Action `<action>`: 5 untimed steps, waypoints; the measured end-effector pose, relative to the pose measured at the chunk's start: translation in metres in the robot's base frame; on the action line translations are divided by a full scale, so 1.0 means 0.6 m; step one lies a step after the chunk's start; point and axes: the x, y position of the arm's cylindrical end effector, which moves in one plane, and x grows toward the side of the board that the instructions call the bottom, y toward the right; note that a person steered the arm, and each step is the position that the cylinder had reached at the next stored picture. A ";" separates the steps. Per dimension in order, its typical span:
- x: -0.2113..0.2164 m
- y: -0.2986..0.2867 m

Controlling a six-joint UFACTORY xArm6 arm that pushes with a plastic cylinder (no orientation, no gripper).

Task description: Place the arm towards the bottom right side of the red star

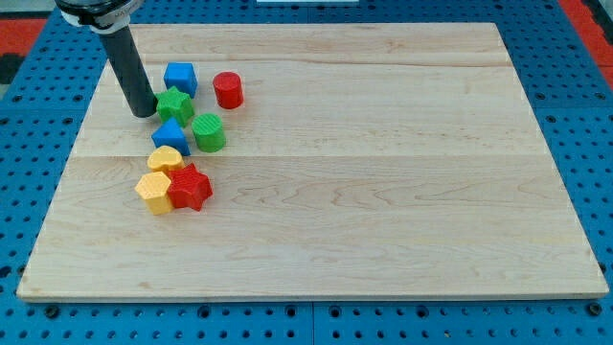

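The red star lies at the lower end of a cluster of blocks on the left part of the wooden board. My tip rests on the board at the cluster's upper left, just left of the green star. It is well above and left of the red star. A yellow hexagon-like block touches the red star's left side. A yellow rounded block sits just above them.
A blue cube and a red cylinder stand at the cluster's top. A blue triangular block and a green cylinder sit in the middle. The wooden board lies on a blue perforated table.
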 end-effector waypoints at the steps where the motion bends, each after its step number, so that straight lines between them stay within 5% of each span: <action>1: 0.000 0.013; 3: 0.000 -0.039; 5: 0.082 -0.114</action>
